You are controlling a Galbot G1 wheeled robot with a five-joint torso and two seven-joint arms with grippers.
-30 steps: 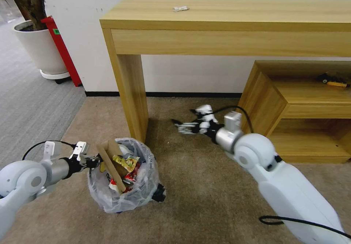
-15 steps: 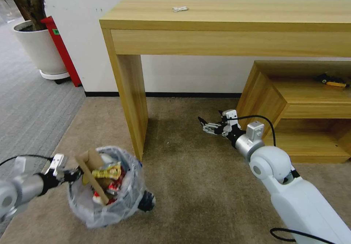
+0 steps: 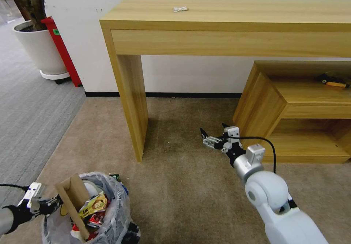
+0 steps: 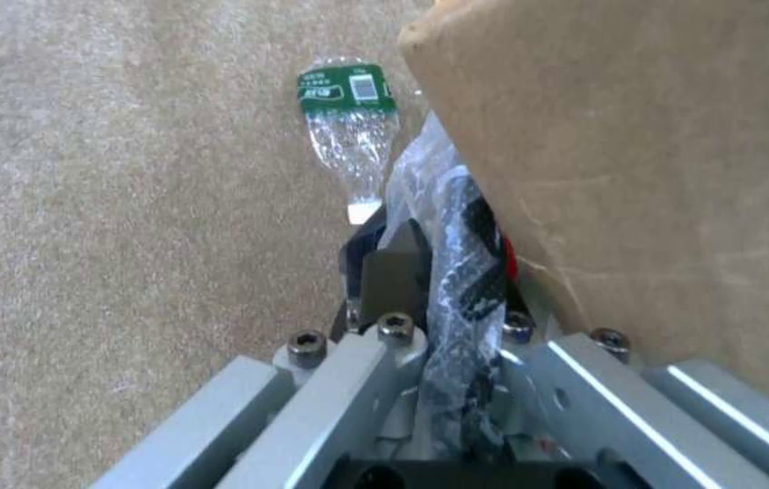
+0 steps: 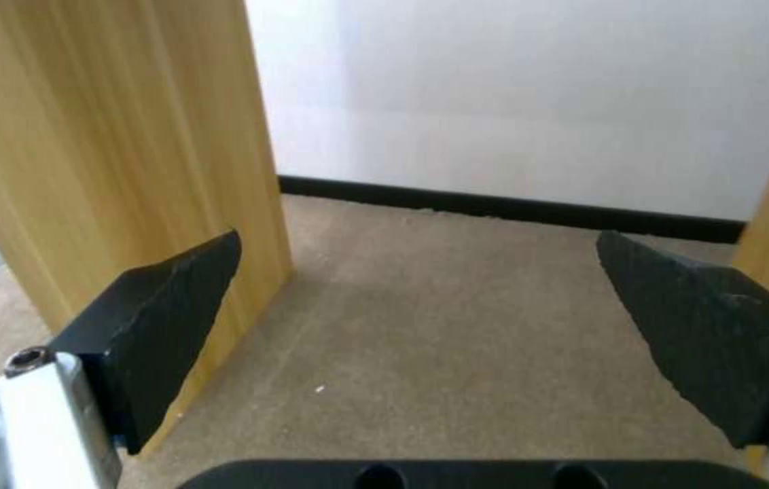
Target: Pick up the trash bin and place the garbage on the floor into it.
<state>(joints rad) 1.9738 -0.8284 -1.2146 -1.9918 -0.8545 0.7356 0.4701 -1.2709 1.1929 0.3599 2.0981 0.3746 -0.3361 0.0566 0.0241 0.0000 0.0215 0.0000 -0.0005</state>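
left gripper (image 3: 55,203) pinching our trash bin (image 3: 109,218) rim, stuffed with garbage (image 3: 91,209) | right gripper (image 3: 214,132) spread wide above the floor (image 3: 182,185), nothing in it

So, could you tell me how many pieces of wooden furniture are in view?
2: a tall table against the wall and a low shelf unit beneath its right end.

Beige carpet (image 3: 190,185) runs under a wooden table (image 3: 226,13), meeting grey ribbed carpet (image 3: 25,108) on the left. A clear bottle (image 4: 348,129) lies on the beige. A small white item (image 3: 180,8) rests on the tabletop.
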